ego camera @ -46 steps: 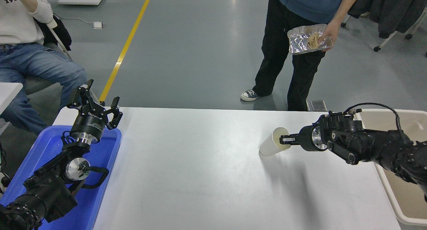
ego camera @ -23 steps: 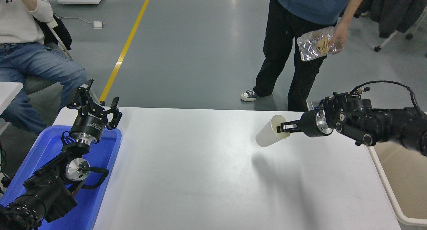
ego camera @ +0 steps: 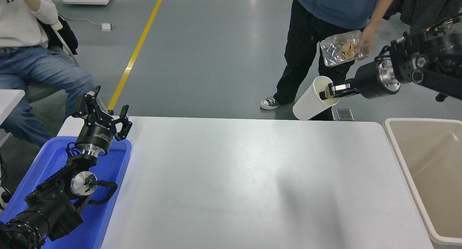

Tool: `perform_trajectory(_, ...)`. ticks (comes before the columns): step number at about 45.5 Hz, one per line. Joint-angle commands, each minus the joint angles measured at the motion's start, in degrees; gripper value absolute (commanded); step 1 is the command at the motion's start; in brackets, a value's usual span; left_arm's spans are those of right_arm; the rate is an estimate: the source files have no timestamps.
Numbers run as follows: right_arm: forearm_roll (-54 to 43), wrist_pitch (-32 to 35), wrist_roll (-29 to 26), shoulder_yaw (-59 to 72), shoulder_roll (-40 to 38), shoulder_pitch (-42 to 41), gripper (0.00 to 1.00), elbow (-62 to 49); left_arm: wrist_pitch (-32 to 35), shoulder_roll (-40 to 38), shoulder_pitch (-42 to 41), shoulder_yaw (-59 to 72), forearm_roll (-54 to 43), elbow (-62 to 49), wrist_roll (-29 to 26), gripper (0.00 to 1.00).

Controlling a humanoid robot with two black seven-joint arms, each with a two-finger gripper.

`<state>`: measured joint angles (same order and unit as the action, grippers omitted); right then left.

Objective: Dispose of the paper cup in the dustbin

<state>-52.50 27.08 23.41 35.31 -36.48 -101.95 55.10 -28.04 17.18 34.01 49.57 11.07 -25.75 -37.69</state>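
The white paper cup [ego camera: 311, 99] hangs tilted, high above the table's far edge, mouth towards the upper right. My right gripper [ego camera: 329, 90] is shut on its rim, one finger inside the mouth, and the right arm comes in from the upper right edge. The beige dustbin [ego camera: 404, 166] stands at the table's right end, below and to the right of the cup, its inside bare as far as it shows. My left gripper [ego camera: 103, 110] is open and empty, parked over the blue tray at the lower left.
A bright blue tray [ego camera: 121, 158] lies at the table's left end under the left arm. A person stands beyond the far edge holding a clear plastic bag close to the right arm. Another person sits at the far left.
My right gripper has lifted the cup off the table and carried it up and a little right, now high above the far edge. The standing person shifted the plastic bag slightly. The left arm has not moved.
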Motion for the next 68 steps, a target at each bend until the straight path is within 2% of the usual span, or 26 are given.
perform_trajectory(1, 1.3, 0.3, -0.1, -0.9, -6.9, 1.7, 0.0, -0.8, 0.0, 0.0, 0.0, 0.0, 0.1, 0.0, 0.0, 1.0)
perform_trajectory(7, 5.6, -1.1, 0.1, -3.8, -12.2, 8.9, 0.0, -4.5, 0.0, 0.1, 0.0, 0.0, 0.0, 0.0, 0.0, 1.0)
perform_trajectory(16, 16.5, -1.4, 0.1, -13.5, -17.1, 24.5, 0.0, -15.5, 0.0, 0.1, 0.0, 0.0, 0.0, 0.0, 0.0, 1.0)
perform_trajectory(30, 35.1, -0.9, 0.1, -26.3, -15.9, 46.1, 0.0, -32.2, 0.0, 0.1, 0.0, 0.0, 0.0, 0.0, 0.0, 1.0)
perform_trajectory(38, 47.6, -0.6, -1.3, -30.5, -13.2, 55.0, 0.0, -39.8, 0.0, 0.1, 0.0, 0.0, 0.0, 0.0, 0.0, 1.0)
perform_trajectory(41, 53.1, -0.8, -3.4, -31.3, -12.0, 57.6, 0.0, -41.1, 0.0, 0.0, 0.0, 0.0, 0.0, 0.0, 0.0, 1.0)
perform_trajectory(46, 65.8, -1.7, -10.0, -34.3, -10.0, 62.2, 0.0, -43.0, 0.0, 0.0, 0.0, 0.0, 0.0, 0.0, 0.0, 1.0)
perform_trajectory(51, 73.7, -4.4, -16.5, -38.0, -6.2, 66.6, 0.0, -45.9, 0.0, 0.0, 0.0, 0.0, 0.0, 0.0, 0.0, 1.0)
perform_trajectory(61, 78.1, -18.4, -30.5, -53.4, 2.6, 70.0, 0.0, -51.3, 0.0, 0.0, 0.0, -0.1, 0.0, 0.0, 0.0, 1.0)
perform_trajectory(68, 77.7, -31.4, -33.2, -60.4, 6.4, 69.3, 0.0, -53.0, 0.0, 0.0, 0.0, 0.0, 0.0, 0.0, 0.0, 1.0)
